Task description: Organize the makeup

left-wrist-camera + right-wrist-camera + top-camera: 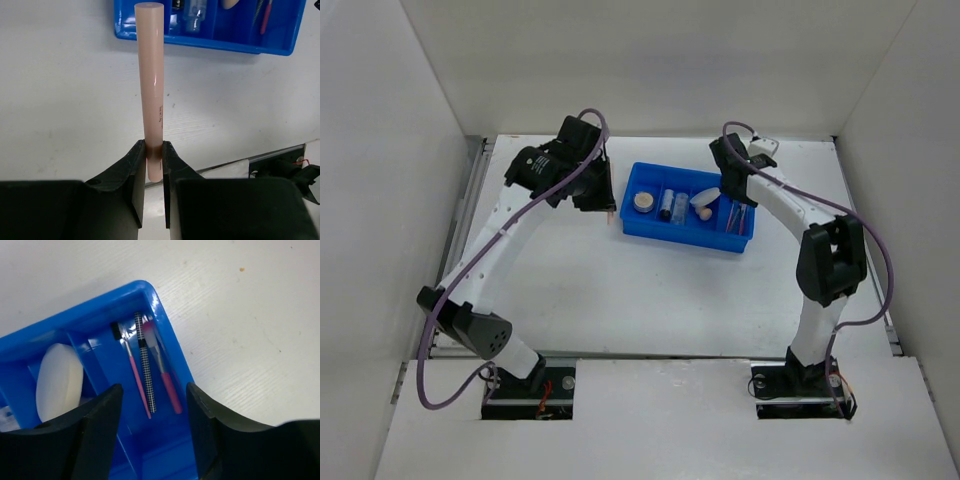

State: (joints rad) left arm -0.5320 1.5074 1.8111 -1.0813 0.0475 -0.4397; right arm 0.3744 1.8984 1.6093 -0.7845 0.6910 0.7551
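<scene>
Peach stick [151, 85], foot half-hidden between jaws

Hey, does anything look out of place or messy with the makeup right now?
Nothing spilled or damaged. The one stray is the pale pink stick, clamped by one end in the left gripper, outside the blue tray. The thin brushes lie side by side in the tray's end compartment.

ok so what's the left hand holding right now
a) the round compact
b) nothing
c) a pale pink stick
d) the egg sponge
c, the left wrist view shows the left hand clamped on one end of the pale pink stick, with the blue tray lying beyond it
</scene>
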